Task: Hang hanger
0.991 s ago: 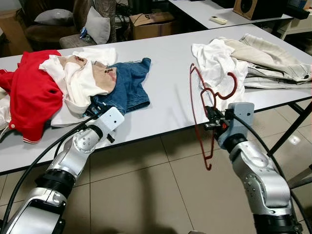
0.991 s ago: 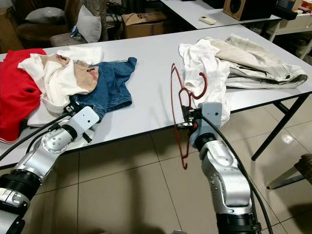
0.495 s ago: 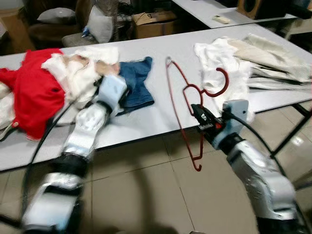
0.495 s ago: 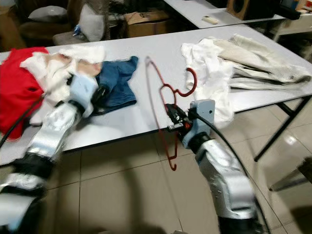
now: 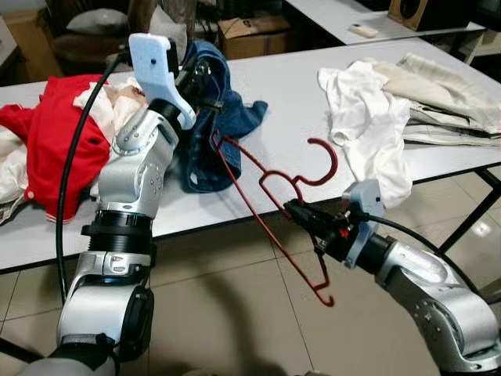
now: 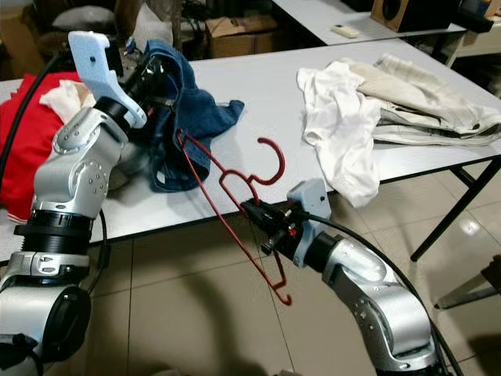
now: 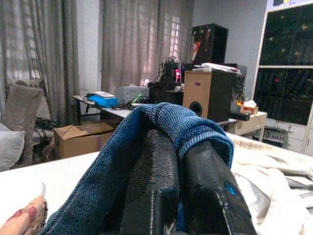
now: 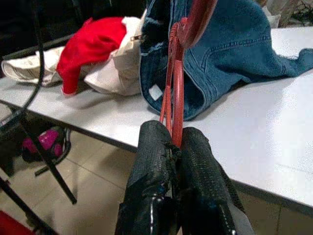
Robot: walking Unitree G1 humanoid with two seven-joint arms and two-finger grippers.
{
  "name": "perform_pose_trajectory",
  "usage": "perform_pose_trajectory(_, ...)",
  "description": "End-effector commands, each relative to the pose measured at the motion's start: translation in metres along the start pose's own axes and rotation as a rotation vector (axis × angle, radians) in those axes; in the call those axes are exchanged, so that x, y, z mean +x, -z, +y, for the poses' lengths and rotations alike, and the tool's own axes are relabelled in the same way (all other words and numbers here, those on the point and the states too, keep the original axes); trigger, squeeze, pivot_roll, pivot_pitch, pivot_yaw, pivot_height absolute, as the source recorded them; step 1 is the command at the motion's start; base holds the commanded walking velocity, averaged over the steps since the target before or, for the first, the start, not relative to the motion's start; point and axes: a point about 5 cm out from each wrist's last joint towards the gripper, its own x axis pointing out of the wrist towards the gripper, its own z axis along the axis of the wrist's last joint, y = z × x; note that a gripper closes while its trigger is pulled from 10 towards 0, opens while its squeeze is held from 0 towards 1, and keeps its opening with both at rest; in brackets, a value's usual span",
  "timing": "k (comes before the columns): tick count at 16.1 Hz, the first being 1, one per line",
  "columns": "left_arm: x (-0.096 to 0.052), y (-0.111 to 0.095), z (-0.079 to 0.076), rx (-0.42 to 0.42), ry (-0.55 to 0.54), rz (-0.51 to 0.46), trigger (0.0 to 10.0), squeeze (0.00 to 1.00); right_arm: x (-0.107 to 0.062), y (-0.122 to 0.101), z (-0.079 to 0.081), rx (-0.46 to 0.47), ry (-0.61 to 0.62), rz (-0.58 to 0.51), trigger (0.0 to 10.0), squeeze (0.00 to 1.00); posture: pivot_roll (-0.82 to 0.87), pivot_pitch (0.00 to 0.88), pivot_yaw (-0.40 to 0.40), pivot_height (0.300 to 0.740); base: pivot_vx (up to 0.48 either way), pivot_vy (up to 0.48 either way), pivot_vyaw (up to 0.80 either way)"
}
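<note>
The left tool (image 5: 205, 78) grips the denim (image 5: 205, 149) above the worktop (image 5: 290, 117). The right tool (image 5: 301, 215) clamps the hanger (image 5: 270, 184). Next, I judge, threading the hanger arm into the waist.

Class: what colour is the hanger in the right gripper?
Red; the hanger shows best in the right eye view.

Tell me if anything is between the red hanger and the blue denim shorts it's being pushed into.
Nothing visible does. The right gripper holds the red hanger, whose upper end already reaches the denim shorts partly lifted off the table by the left gripper.
</note>
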Motion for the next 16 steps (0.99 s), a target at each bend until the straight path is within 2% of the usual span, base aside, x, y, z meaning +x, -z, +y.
perform_pose_trajectory(1,0.002,-0.015,-0.003,0.05,0.029,-0.033,0.0,0.0,-0.001,0.007,-0.001,0.004,-0.012,0.057,10.0,0.0,-0.12,0.0,0.039,0.74,0.0,0.0,0.0)
perform_pose_trajectory(2,0.001,-0.016,-0.006,0.058,0.042,-0.028,0.0,0.0,-0.002,0.011,-0.002,0.001,-0.016,0.09,10.0,0.0,-0.12,0.0,0.037,0.74,0.0,0.0,0.0)
perform_pose_trajectory(5,-0.001,-0.012,-0.006,0.132,0.051,0.013,0.0,0.0,-0.01,0.009,0.003,0.007,-0.074,0.087,10.0,0.0,-0.12,0.0,0.036,0.74,0.0,0.0,0.0)
perform_pose_trajectory(7,-0.002,-0.011,-0.009,0.152,0.057,0.027,0.0,0.0,-0.017,0.011,0.004,0.014,-0.13,0.118,10.0,0.0,-0.11,0.0,0.031,0.74,0.0,0.0,0.0)
perform_pose_trajectory(10,-0.005,-0.01,-0.01,0.17,0.069,0.041,0.0,0.0,-0.014,0.009,0.001,0.02,-0.13,0.112,10.0,0.0,-0.11,0.0,0.022,0.74,0.0,0.0,0.0)
perform_pose_trajectory(11,-0.006,-0.008,-0.011,0.177,0.078,0.049,0.0,0.0,-0.013,0.01,-0.003,0.013,-0.101,0.111,10.0,0.0,-0.11,0.0,0.023,0.74,0.0,0.0,0.0)
perform_pose_trajectory(13,-0.007,-0.005,-0.018,0.18,0.125,0.073,0.0,0.0,-0.006,0.011,-0.017,-0.002,0.034,0.101,10.0,0.0,-0.11,0.0,0.023,0.74,0.0,0.0,0.0)
perform_pose_trajectory(14,-0.008,0.001,-0.023,0.194,0.172,0.114,0.0,0.0,0.0,0.009,-0.023,0.003,0.091,0.072,10.0,0.0,-0.11,0.0,0.023,0.74,0.0,0.0,0.0)
perform_pose_trajectory(16,-0.012,0.018,-0.034,0.213,0.25,0.205,0.0,0.0,0.012,0.003,-0.021,0.014,0.083,0.011,10.0,0.0,-0.11,0.0,0.02,0.74,0.0,0.0,0.0)
